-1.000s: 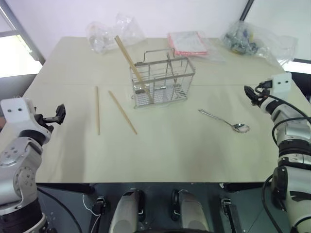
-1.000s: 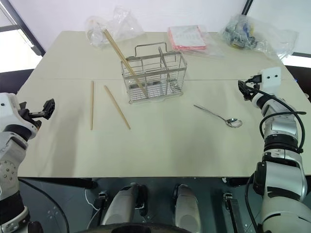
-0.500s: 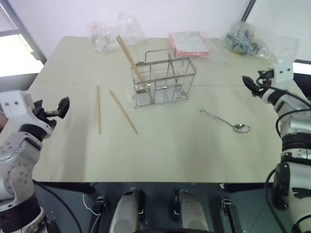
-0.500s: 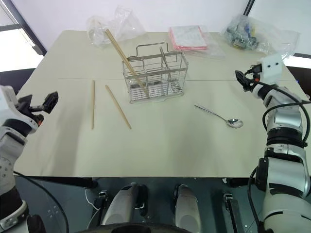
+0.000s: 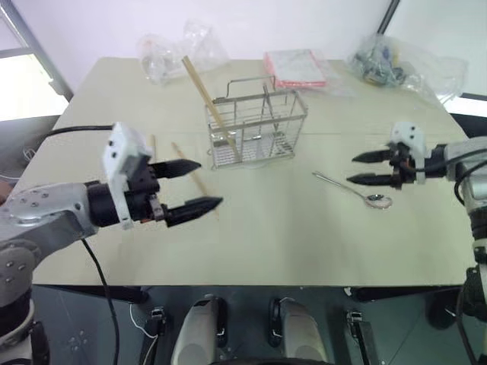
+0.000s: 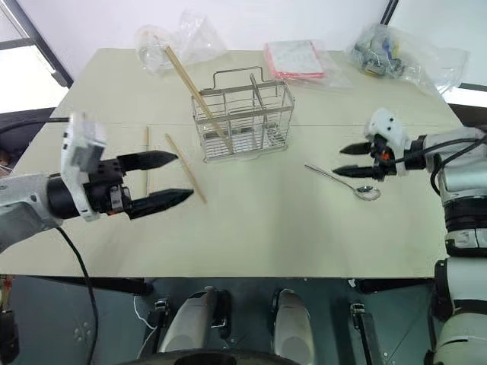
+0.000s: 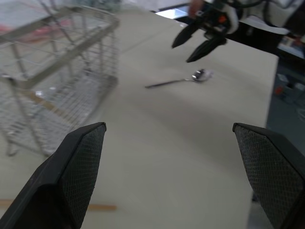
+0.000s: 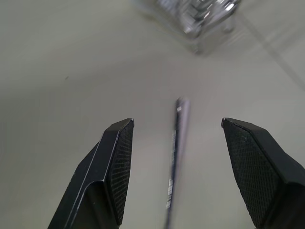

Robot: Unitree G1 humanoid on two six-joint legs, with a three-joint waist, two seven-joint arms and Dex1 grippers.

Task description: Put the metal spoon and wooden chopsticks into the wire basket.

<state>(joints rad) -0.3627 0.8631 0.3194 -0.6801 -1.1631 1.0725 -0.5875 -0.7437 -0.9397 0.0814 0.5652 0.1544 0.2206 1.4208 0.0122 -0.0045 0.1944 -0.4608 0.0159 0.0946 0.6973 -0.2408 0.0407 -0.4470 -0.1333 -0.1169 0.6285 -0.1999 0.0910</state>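
The wire basket point(image 5: 255, 129) stands mid-table with two wooden chopsticks point(image 5: 198, 85) leaning in its left compartment. Two more chopsticks point(image 6: 171, 144) lie flat on the table left of the basket, partly under my left gripper point(image 5: 210, 183). That gripper hovers open above them and points past the front of the basket. The metal spoon point(image 5: 350, 188) lies right of the basket, its bowl nearest me. My right gripper point(image 5: 351, 169) is open and empty just above the spoon, and the spoon's handle point(image 8: 176, 143) runs between its fingers in the right wrist view.
Clear plastic bags point(image 5: 171, 49) sit at the back left and more bags point(image 5: 396, 61) at the back right. A pink packet point(image 5: 293, 67) lies behind the basket. The table's front edge point(image 5: 251, 284) is close to me.
Both arms have swung in from the table's sides. The left gripper moved right, over the loose chopsticks. The right gripper moved left and turned to point over the spoon.
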